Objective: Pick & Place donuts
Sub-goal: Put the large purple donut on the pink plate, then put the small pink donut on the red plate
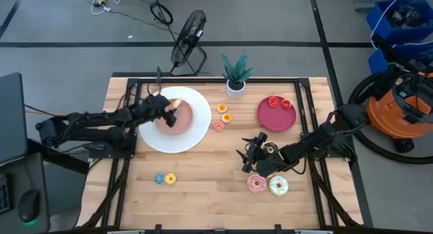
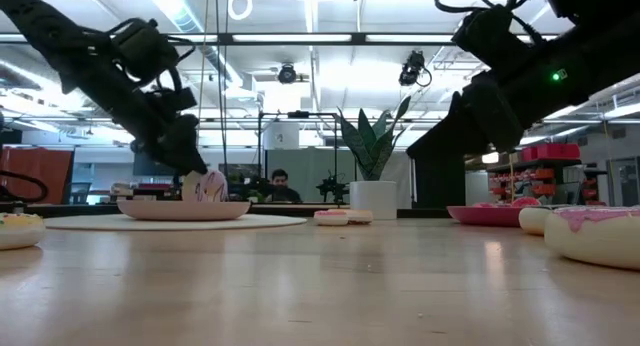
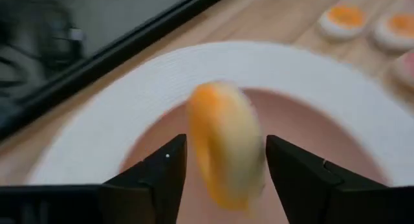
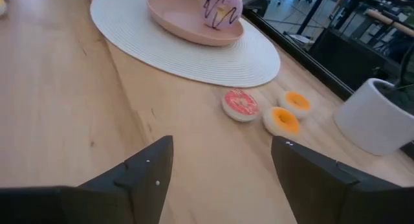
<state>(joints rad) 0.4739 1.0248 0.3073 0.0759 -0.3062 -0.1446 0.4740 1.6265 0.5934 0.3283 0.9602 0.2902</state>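
Currently the left gripper (image 1: 170,112) sits over the pink dish (image 1: 184,121) on the white mat (image 1: 196,136), upper left of centre in the high view, with a donut (image 3: 226,146) on edge between its open fingers (image 3: 294,175). Main risk: nudged while upright, the donut could roll off the shallow dish onto the mat or tabletop (image 1: 210,173). The right gripper (image 1: 249,156) hovers at lower right, fingers spread and empty, just beside a chocolate donut (image 1: 270,149) and above the pink-frosted donut (image 1: 256,184) and white-frosted donut (image 1: 278,186). Risk there: a descent between such close-packed donuts could nudge a neighbour away or clip two at once. Small orange donuts (image 1: 222,112) and the red-iced donut (image 1: 218,126) lie mid-frame, two more tiny donuts (image 1: 164,178) at lower left, others in the magenta dish (image 1: 276,119).
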